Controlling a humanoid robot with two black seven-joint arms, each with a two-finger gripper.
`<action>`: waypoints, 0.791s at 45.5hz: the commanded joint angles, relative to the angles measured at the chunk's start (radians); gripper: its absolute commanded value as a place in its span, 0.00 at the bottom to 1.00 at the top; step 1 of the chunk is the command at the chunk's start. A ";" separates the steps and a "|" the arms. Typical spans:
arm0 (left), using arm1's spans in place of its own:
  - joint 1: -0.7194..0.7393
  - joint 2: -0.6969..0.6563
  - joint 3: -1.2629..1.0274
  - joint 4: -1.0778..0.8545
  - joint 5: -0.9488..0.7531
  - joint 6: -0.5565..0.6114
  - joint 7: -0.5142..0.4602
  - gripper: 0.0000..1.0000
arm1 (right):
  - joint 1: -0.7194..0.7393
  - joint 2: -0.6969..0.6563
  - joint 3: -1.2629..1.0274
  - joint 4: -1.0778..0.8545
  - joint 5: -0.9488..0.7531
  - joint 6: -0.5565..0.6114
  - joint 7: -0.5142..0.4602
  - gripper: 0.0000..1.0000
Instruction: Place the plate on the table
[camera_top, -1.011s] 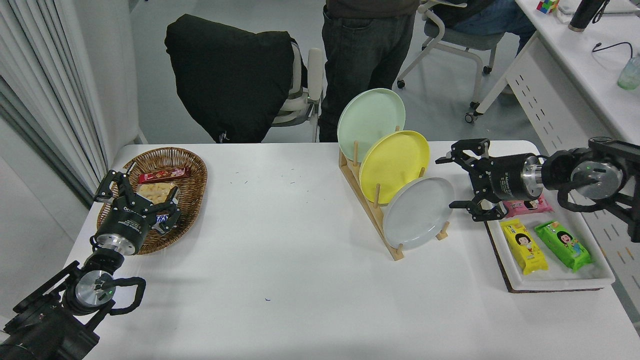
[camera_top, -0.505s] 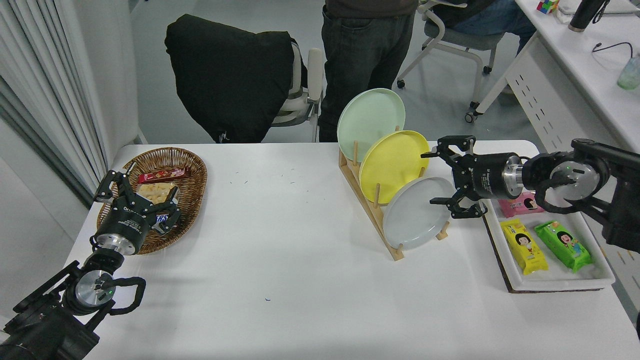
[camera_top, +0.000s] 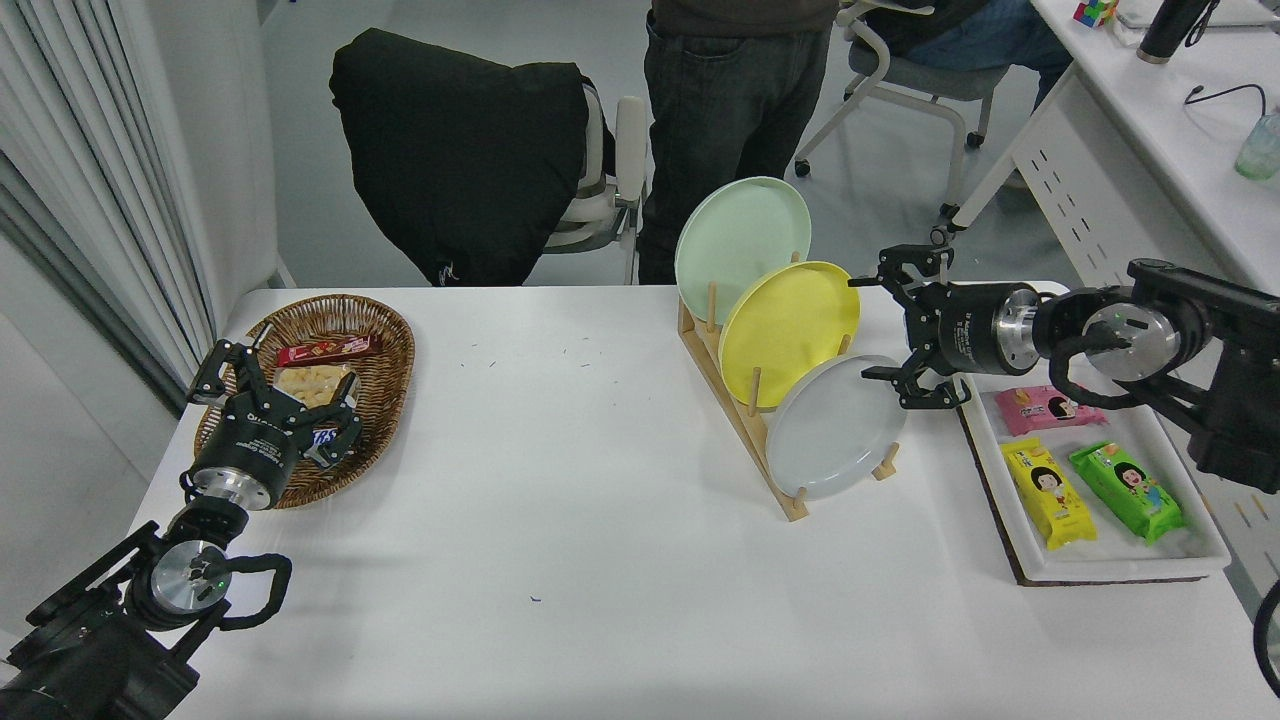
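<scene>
**Right gripper closes in on the grey plate's upper edge**

Over the last second the right gripper (camera_top: 880, 340) has shifted slightly closer to the wooden rack (camera_top: 735, 420), which it was already beside. In the last half second it also lifted slightly. Its fingers (camera_top: 890, 374) are spread wide and hold nothing: the lower tip sits at the top right rim of the grey plate (camera_top: 835, 430), the upper tip near the right edge of the yellow plate (camera_top: 785, 330). Whether either tip touches a rim cannot be told from this view.

The grey plate has not moved. It leans in the front slot of the rack, nearest the camera, with the yellow plate behind it and the mint-green plate (camera_top: 740, 245) behind that.

This looks like the approach before the grasp, so the task is barely begun. The open span now brackets 2 rims, and a close here could catch the yellow plate instead; the gripper probably needs to drop onto the grey rim.

The left gripper (camera_top: 275, 385) sits parked at the left above the basket (camera_top: 385, 330), fingers open and empty. A person (camera_top: 730, 110) stands at the far side.
</scene>
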 joint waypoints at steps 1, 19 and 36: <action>0.000 0.000 0.000 0.001 0.000 -0.001 0.000 0.98 | 0.015 0.007 0.001 -0.003 0.007 -0.046 -0.072 0.99; 0.000 0.000 0.000 -0.001 0.000 0.000 0.000 0.98 | 0.017 0.054 -0.001 -0.003 0.027 -0.046 -0.120 0.99; 0.000 0.000 0.000 -0.001 0.000 -0.001 0.000 0.98 | 0.017 0.085 0.008 -0.012 0.030 -0.046 -0.129 0.88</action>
